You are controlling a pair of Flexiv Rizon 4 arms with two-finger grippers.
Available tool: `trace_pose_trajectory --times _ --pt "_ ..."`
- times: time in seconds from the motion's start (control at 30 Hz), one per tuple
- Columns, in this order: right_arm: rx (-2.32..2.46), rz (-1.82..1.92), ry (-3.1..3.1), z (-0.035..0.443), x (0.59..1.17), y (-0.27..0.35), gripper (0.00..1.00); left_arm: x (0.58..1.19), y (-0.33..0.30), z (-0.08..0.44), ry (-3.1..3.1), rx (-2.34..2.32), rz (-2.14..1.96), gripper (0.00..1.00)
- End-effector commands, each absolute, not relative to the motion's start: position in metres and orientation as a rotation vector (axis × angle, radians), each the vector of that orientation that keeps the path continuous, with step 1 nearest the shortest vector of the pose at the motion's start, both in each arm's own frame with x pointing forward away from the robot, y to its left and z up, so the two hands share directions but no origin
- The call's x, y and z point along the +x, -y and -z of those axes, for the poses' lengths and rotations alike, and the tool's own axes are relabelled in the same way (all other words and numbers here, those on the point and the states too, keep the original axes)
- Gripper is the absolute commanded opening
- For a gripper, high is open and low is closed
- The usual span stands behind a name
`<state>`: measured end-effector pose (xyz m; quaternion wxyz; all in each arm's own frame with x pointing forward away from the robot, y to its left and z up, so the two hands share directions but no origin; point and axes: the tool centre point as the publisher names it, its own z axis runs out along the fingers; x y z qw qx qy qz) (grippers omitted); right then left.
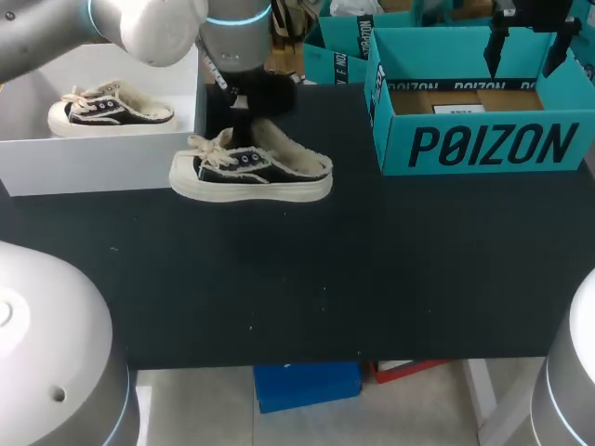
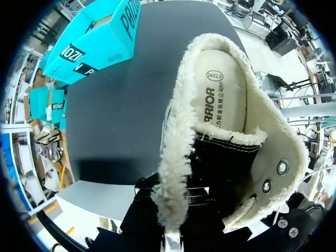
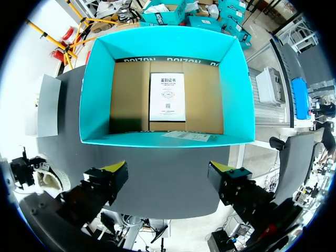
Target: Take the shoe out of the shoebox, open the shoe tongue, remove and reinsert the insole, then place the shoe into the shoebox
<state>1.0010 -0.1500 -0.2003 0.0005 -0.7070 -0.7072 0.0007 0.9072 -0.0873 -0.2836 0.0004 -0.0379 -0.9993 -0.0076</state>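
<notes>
1. The shoe (image 1: 251,172) is out of its box, at the rear left of the table (image 1: 372,279), directly under the left gripper (image 1: 231,102). Its long axis runs along the rear edge, toe toward the left edge.
2. The left gripper is clamped on the shoe.
3. The right gripper (image 3: 168,170) hangs spread apart over the teal shoebox (image 1: 483,144) at the rear right, so the left arm is judged nearer.
4. The shoe is black canvas with fleece lining, and the insole (image 2: 223,100) is seated.

A dark, matte surface (image 1: 400,279) is filling most of the head view, stretching from its near edge back to the far side. Light is falling evenly across it, leaving only soft, blurred shadows and no hard glare. A few pale specks (image 1: 325,289) are showing on the dark covering. In both wrist views the covering is appearing as a dull grey-black.
</notes>
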Motion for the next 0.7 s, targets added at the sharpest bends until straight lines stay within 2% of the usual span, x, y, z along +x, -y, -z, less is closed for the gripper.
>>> trace_pose_trajectory --times 0.03,0.7 --pt "-2.221 -0.003 2.221 0.2 1.001 0.15 1.0 0.905 0.094 0.297 3.13 -0.117 0.036 0.0" --pt "-2.221 -0.003 2.221 0.2 1.001 0.15 1.0 0.893 0.112 0.373 3.136 -0.107 -0.001 0.0"
